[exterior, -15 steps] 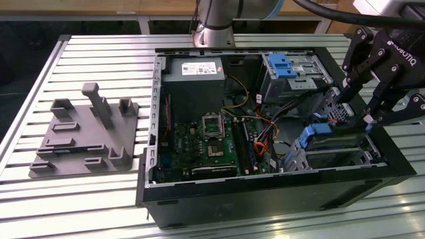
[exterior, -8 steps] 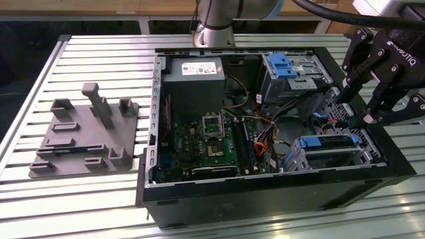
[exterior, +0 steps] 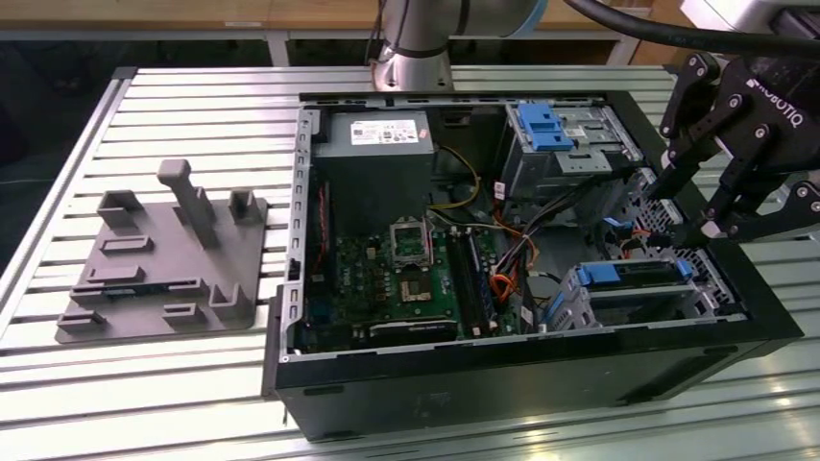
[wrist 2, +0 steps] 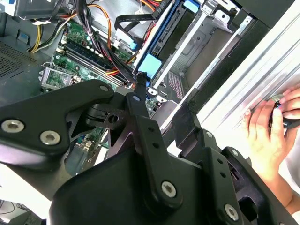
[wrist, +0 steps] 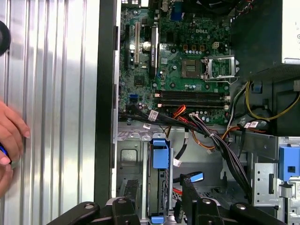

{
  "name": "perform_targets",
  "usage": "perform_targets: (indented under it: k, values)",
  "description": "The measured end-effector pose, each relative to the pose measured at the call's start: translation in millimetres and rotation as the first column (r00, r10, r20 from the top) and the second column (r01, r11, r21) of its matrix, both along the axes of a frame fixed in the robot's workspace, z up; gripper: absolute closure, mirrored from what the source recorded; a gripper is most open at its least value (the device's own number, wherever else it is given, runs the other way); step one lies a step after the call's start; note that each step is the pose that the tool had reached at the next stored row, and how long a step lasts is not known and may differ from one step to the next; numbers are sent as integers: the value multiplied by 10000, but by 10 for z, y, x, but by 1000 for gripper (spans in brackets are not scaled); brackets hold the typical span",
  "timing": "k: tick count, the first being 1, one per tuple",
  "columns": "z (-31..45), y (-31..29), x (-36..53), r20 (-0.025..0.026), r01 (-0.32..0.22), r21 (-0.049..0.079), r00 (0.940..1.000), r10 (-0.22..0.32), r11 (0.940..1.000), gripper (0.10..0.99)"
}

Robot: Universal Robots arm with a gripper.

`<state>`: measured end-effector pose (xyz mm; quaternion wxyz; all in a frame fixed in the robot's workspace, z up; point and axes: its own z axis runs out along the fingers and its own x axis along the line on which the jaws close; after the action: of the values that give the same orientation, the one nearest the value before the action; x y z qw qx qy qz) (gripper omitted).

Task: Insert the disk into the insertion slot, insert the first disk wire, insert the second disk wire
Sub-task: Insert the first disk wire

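task progress: the disk (exterior: 637, 273) sat inside the insertion slot (exterior: 686, 305), with its blue carrier rail at the cage mouth. the first step looked done.
wires left: a blue-tipped connector (wrist: 197, 176) hung free over the cage. at least one disk wire seemed not yet plugged. whether any wire was seated in the disk could not be told.
hand: the hand (exterior: 677, 216) hovered over the open computer case (exterior: 513, 370), at the exterior view's right. it was open, with nothing visibly held.
disk and hand: in the exterior view the disk lay just below the hand, near it, with no contact visible.
connector and hand: in the first wrist view the connector sat right at the hand. touching or merely beside could not be told.
wire bundle: black, orange and yellow wires (wrist: 213, 140) ran from the motherboard toward the drive bays.
surroundings: the case stood on a slatted metal table (exterior: 192, 115). a grey fixture (exterior: 167, 259) lay well apart, at the exterior view's left. a person (wrist 2: 267, 136) rested on the table beside the case.
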<state>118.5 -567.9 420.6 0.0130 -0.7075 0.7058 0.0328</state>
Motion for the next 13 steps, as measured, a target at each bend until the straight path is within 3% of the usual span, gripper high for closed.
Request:
perform_targets:
  k: [6, 13]
  values:
    - [-2, 13, 16, -19, -2, -35, 10000, 2, 10000, 588]
    - [-14, 32, 166, -236, -3, -121, 9997, 0, 9999, 588]
